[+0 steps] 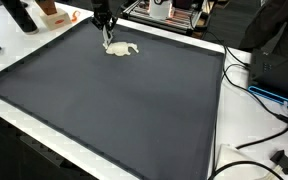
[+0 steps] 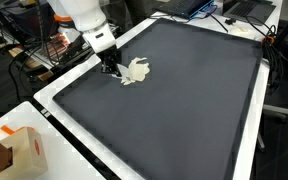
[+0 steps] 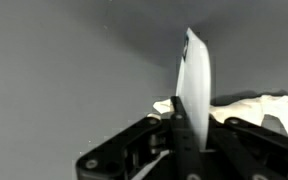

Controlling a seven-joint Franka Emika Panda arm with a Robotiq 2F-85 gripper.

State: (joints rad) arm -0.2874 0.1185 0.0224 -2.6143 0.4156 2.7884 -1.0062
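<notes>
A crumpled white cloth lies near one edge of a large dark grey mat. My gripper stands at the cloth's end, low over the mat. In the wrist view the gripper is shut on a fold of the white cloth. The gripper's pale fingertips stick out from its black linkage, and the remainder of the cloth spreads out on the mat to the right.
The mat has a white table border. Cables and a black object lie beside it. A cardboard box sits near one corner. Dark equipment and an orange item stand behind the gripper.
</notes>
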